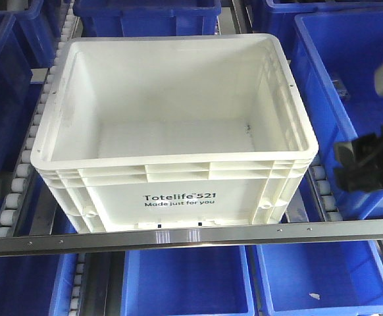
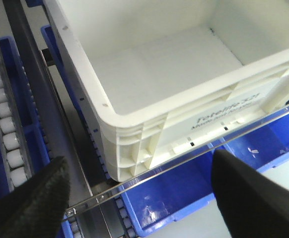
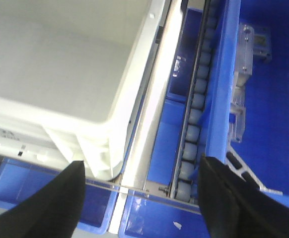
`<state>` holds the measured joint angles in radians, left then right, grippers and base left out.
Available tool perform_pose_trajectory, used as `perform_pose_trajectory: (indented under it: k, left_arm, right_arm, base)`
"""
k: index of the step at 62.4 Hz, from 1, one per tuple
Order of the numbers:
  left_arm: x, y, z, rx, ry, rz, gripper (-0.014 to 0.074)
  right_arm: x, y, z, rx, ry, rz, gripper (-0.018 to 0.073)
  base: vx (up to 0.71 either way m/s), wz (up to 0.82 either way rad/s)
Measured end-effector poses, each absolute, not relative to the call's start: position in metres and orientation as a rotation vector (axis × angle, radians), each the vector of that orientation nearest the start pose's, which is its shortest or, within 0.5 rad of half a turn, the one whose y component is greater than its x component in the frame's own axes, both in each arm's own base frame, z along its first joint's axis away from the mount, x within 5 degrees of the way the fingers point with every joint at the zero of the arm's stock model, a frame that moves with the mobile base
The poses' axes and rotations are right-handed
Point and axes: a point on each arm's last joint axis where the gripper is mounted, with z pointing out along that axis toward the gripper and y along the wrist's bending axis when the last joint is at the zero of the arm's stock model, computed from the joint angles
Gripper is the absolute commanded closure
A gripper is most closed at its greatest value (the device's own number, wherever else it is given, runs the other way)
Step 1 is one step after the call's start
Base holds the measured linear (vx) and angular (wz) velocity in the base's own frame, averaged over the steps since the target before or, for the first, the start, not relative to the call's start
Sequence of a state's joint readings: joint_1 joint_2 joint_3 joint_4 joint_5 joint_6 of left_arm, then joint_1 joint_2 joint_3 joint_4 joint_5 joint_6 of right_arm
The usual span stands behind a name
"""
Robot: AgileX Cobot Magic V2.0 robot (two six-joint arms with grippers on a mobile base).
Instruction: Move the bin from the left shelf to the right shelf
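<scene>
The large white bin [image 1: 178, 197] with black "Totelife 521" print stands empty on the roller shelf, in the middle of the front view. My left gripper [image 2: 139, 198] is open and empty, its black fingers [image 2: 30, 203] spread in front of and below the bin's front left corner [image 2: 134, 148], not touching it. My right gripper [image 3: 144, 198] is open and empty, to the right of the bin's front right corner [image 3: 97, 153]. In the front view the right gripper [image 1: 359, 164] hangs to the right of the bin. The left gripper is mostly out of that view.
Blue plastic bins [image 1: 349, 79] surround the white bin on both sides, behind it and on the shelf below [image 1: 185, 283]. White roller tracks [image 1: 27, 158] run along both sides of the bin. A metal rail [image 1: 277, 230] crosses the shelf's front edge.
</scene>
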<state>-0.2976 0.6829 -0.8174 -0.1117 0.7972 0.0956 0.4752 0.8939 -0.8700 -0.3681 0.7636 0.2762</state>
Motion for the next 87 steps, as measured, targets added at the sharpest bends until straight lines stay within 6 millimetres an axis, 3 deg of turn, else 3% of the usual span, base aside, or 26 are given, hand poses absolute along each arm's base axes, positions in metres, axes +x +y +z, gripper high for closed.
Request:
perform_pose_trajectory:
  k: [12,20,46,58,87]
  left_arm:
    - [0.103,-0.04,0.355,0.391,2.113,-0.257,0.0044]
    - [0.103,-0.04,0.355,0.392,2.112,-0.257,0.011]
    - [0.103,-0.04,0.355,0.391,2.111,-0.257,0.0479]
    - [0.103,-0.04,0.355,0.392,2.111,-0.257,0.0536]
    - [0.103,-0.04,0.355,0.391,2.111,-0.257,0.054]
  right_arm:
    - [0.118,0.036,0.326,-0.365,2.143,0.008,0.0085]
    - [0.103,0.028,0.321,-0.351,2.11,0.019,0.0141]
    - [0.098,0.025,0.319,-0.343,2.134,0.004,0.0572]
    - [0.098,0.025,0.319,-0.343,2.134,0.004,0.0568]
    - [0.098,0.025,0.319,-0.342,2.135,0.005,0.0568]
  base:
    - [0.0,0.0]
    - [0.0,0.0]
    - [0.0,0.0]
    - [0.0,0.0]
    - [0.0,0.0]
